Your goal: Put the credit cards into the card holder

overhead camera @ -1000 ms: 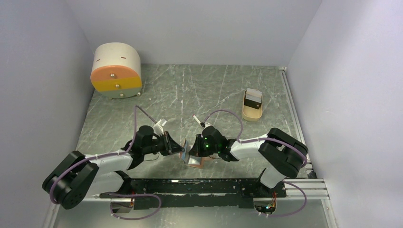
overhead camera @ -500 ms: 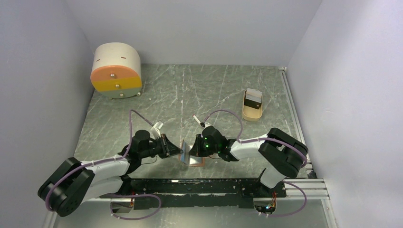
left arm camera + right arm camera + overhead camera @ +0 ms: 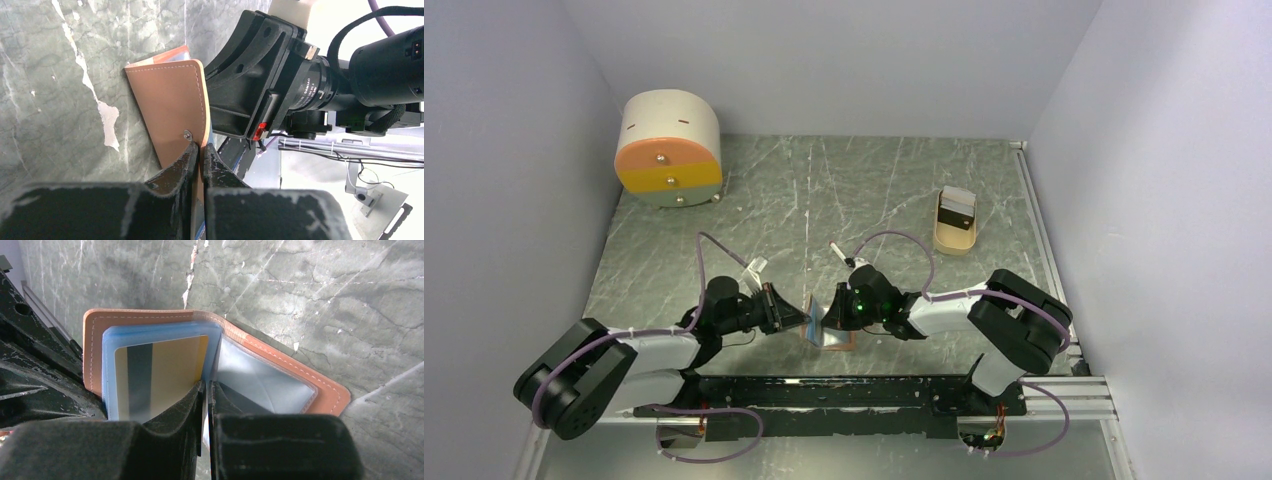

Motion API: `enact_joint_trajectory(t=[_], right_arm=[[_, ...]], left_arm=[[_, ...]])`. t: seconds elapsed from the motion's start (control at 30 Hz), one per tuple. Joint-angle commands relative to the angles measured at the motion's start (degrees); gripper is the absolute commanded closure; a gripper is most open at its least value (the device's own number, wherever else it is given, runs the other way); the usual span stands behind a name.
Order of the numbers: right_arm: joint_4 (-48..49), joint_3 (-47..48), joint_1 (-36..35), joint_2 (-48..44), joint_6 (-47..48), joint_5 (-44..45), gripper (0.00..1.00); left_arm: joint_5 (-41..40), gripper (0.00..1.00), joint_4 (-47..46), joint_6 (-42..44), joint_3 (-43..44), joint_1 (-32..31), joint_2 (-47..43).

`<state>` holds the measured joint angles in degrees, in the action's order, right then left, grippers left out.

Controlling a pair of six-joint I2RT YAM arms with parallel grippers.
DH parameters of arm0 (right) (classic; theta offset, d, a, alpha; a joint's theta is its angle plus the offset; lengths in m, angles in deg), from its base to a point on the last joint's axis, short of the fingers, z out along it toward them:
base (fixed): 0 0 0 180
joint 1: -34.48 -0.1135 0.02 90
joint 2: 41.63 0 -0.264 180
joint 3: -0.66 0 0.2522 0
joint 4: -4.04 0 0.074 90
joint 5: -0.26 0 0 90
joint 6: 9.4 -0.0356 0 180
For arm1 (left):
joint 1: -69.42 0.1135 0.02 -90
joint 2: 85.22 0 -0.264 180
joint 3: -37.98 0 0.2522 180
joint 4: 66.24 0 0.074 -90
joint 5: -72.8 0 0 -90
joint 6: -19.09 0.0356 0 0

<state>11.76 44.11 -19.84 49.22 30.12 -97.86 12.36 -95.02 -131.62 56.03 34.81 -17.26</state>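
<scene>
The card holder [image 3: 826, 336] is tan leather with clear blue sleeves and lies open near the table's front between both arms. My left gripper [image 3: 796, 318] is shut on its cover flap [image 3: 172, 112] and holds that flap upright; the jaws [image 3: 201, 150] pinch the flap's edge by a rivet. My right gripper [image 3: 206, 387] is shut, its tip at the fold between the sleeves. A yellow card with a dark stripe [image 3: 165, 370] sits in the left sleeve. Another black card with a white band [image 3: 957, 208] stands in a tan tray.
The tan tray [image 3: 955, 238] stands at the back right. A round cream and orange drawer box [image 3: 669, 148] stands at the back left. Grey walls close in on three sides. A black rail [image 3: 844, 395] runs along the front edge.
My left gripper has hardly moved, still holding the flap. The right gripper has stayed at the holder's fold.
</scene>
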Motion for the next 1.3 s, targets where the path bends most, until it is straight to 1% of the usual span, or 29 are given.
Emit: enact_joint_trajectory(t=[0.0, 0.1, 0.2, 0.5, 0.6, 0.7, 1.0, 1.27], right_arm=[[-2.25, 0.28, 0.26, 1.18, 1.15, 0.99, 0.89], [-2.23, 0.35, 0.27, 1.28, 1.26, 0.72, 0.89], [-2.3, 0.39, 0.23, 1.05, 1.31, 0.75, 0.89], [-2.86, 0.61, 0.25, 0.55, 1.44, 1.24, 0.88], [-3.81, 0.71, 0.27, -0.25, 1.52, 2.03, 0.87], [-4.36, 0.9, 0.23, -0.88, 1.61, 2.89, 0.84], [-3.92, 1.7, 0.27, -0.02, 1.44, 3.0, 0.83], [-4.41, 2.17, 0.23, 0.03, 1.71, 3.02, 0.82]], left_arm=[[2.31, 0.91, -5.78, -1.04, -1.01, -0.54, 0.15], [1.8, 0.91, -3.18, 0.21, -0.23, -0.54, 0.15], [0.62, 0.91, 3.45, 2.22, 1.58, -0.55, 0.15], [-4.21, 0.8, 20.84, 8.55, 8.17, -0.85, -1.94], [-6.17, 0.79, 25.23, 10.05, 9.87, -1.32, -3.82], [-8.27, 0.78, 29.08, 11.21, 11.22, -1.84, -5.67], [-12.47, 0.77, 36.28, 15.4, 15.51, -3.46, -5.52], [-13.87, 0.77, 39.15, 16.83, 18.88, -5.41, -3.08]])
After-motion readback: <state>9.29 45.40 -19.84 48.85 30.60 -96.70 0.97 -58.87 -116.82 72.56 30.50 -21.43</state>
